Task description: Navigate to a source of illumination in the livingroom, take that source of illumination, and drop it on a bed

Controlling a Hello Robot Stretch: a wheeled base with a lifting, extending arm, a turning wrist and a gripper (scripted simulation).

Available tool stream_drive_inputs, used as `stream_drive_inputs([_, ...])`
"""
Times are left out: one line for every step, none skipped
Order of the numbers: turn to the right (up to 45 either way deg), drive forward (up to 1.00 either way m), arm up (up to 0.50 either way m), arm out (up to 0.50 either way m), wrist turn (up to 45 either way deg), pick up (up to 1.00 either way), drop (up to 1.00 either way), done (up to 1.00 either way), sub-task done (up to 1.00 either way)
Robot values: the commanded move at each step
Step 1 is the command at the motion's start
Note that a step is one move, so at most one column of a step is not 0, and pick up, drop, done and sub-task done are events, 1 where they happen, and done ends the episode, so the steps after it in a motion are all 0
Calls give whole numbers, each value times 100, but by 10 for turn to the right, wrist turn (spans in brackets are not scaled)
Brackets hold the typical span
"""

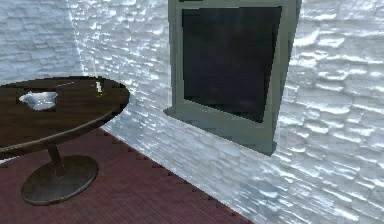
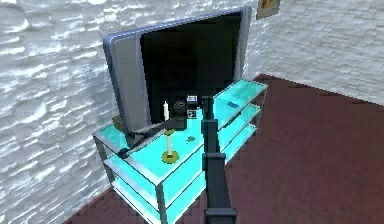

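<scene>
Parked beside stand [image 2: 245,100], arm [image 2: 215,170] out over it at centre, likely for candle [image 2: 170,150]; couldn't tell if gripper [image 2: 140,135] held anything.

Bowl [image 1: 39,99] on the table [image 1: 88,108], left of the window [image 1: 228,65]; candle [image 2: 169,142] on the stand [image 2: 238,100] before the television [image 2: 190,65].

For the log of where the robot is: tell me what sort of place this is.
Probably a living room: a large television stands on a glass stand with a white candle on it, and a round dark table sits near a window in a white brick wall.
</scene>
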Motion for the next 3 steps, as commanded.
stream_drive_inputs([0,0,0,0,450,0,0,0,0])
stream_drive_inputs([0,0,0,0,180,0,0,0,0])
stream_drive_inputs([0,0,0,0,0,100,0,0,0])
